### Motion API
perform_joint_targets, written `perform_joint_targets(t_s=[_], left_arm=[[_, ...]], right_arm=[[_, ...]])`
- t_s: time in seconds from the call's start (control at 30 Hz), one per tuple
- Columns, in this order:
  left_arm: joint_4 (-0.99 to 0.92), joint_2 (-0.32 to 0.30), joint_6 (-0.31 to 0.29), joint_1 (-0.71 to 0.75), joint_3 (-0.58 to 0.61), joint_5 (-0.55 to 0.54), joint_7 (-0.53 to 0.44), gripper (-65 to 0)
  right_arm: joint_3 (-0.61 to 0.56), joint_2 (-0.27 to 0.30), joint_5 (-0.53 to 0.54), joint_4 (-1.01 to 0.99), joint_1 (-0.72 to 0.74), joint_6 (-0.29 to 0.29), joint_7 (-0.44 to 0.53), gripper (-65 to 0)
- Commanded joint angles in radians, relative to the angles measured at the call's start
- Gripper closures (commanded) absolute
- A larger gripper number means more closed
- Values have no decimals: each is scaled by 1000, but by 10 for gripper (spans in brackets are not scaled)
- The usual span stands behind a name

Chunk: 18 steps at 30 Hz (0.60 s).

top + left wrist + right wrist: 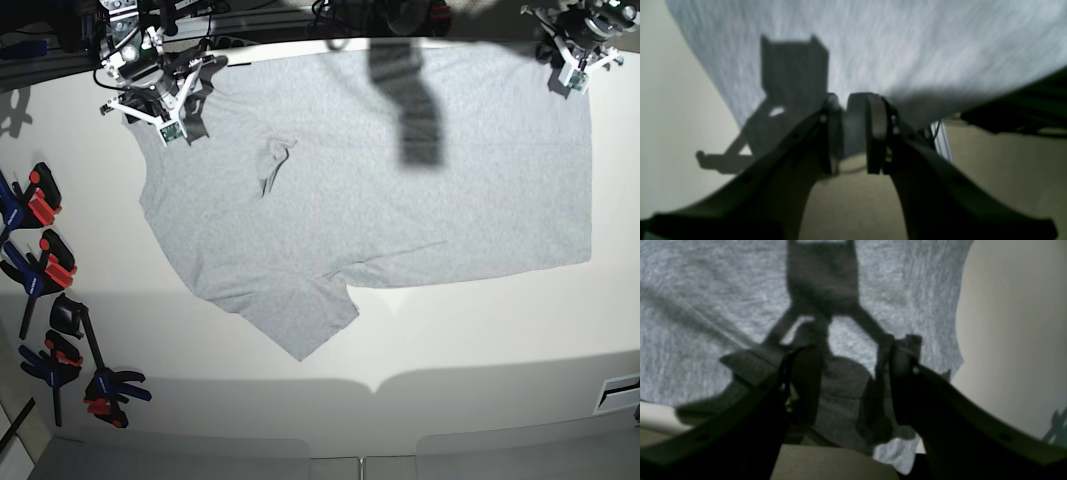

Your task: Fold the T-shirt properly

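Grey cotton is covering most of the pale table (480, 330): the T-shirt (400, 210) is lying spread out flat with its plain side up, one short sleeve pointing toward the near edge and a small pucker sitting in the cloth near the far left corner.

The left gripper (855, 133) is sitting at the shirt's far corner on the right side of the base view (572, 62). Its two fingers are standing nearly together with only a narrow gap, and the grey fabric edge is showing between them in the wrist view, but it is not pinching the shirt's edge.

The right gripper (848, 383) is hanging over the opposite far corner, on the left of the base view (160, 95). Its fingers are standing wide apart. Grey fabric is lying under and between them, shaded by the gripper's own shadow, but the pads are not pressing on it, and whether the tips are touching the cloth cannot be told.

Blue and red clamps (40, 270) are lying in a row along the left side of the table, apart from the shirt.
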Motion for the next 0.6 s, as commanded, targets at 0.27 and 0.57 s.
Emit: perform_joint_targets(t_s=[0.27,0.57], left_arm=[[30,-14,156,-24,-7,183,-6,-125],[273,-14,421,-90,-7,448,-193,-126]], right_arm=[[3,13,-23,81,28,-15,-20,-312],[3,13,-20,273,50,-18,168,-312]])
